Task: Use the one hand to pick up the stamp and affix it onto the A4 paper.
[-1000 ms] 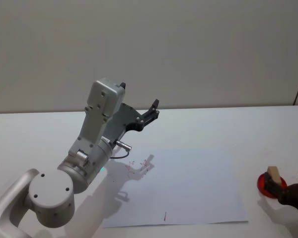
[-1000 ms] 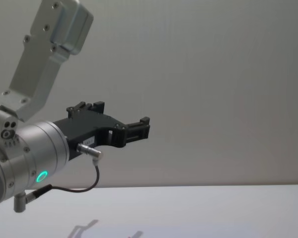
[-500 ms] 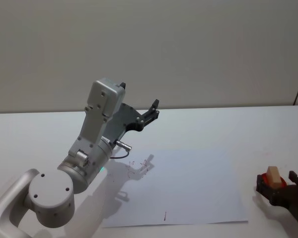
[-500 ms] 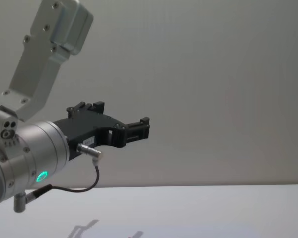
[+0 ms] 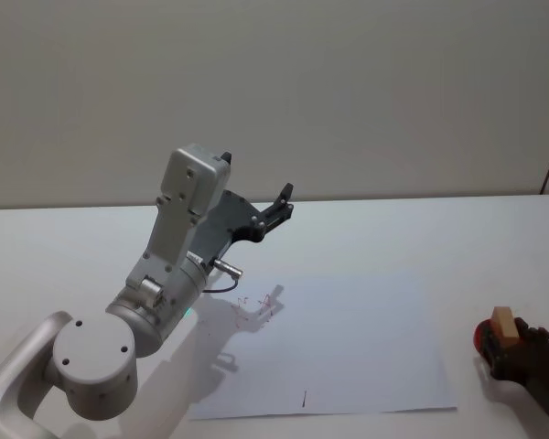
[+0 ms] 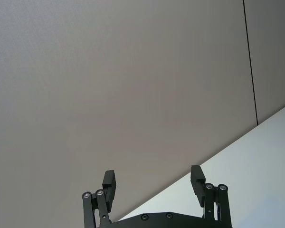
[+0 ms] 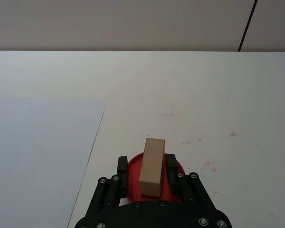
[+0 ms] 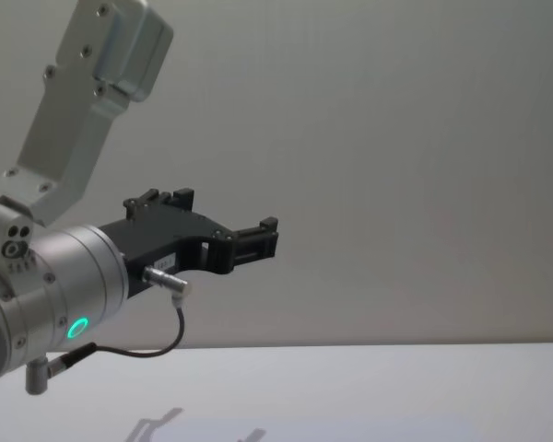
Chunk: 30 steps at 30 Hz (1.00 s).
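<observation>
Our right gripper [image 7: 147, 163], fingers apart, straddles the stamp [image 7: 152, 166] on a red ink pad [image 7: 133, 185] just right of the A4 paper [image 7: 38, 152]; we should centre, close squarely and lift straight, left gripper [image 5: 279, 203] parked high beyond the paper.

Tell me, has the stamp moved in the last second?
No. The stamp stands on the red pad right of the paper's edge, as before; the fingers of the right gripper have drawn in beside it. The left gripper hangs raised.
</observation>
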Tool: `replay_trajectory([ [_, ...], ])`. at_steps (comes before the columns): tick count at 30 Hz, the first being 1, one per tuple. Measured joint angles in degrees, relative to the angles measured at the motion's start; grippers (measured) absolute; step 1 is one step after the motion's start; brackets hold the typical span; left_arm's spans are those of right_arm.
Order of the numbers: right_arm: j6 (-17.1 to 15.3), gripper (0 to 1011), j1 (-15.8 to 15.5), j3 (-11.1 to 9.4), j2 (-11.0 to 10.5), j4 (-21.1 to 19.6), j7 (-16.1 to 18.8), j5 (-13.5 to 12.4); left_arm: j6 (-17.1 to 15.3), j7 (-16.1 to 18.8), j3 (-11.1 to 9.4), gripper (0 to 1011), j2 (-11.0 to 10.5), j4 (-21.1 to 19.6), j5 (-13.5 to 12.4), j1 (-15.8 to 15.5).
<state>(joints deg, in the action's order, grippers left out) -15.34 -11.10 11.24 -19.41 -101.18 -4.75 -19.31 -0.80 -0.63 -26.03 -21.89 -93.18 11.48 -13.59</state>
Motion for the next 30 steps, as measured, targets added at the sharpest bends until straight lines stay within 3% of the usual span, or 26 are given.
replay_trajectory([
  [4,-0.06,361,0.13,0.04,0.11,0.14,0.06,0.12,0.0,0.0,0.0,1001,0.0,0.0,0.0,0.0],
  [10,-0.12,216,0.22,0.08,0.21,0.29,0.12,0.22,0.0,0.0,0.0,1001,0.0,0.0,0.0,0.0],
  [20,0.44,217,0.57,0.05,0.04,-0.11,1.47,1.39,0.0,0.0,0.0,1001,0.0,0.0,0.0,0.0],
  [30,1.71,217,2.61,0.32,-0.17,-1.01,7.28,3.8,0.0,0.0,0.0,1001,0.0,0.0,0.0,0.0],
])
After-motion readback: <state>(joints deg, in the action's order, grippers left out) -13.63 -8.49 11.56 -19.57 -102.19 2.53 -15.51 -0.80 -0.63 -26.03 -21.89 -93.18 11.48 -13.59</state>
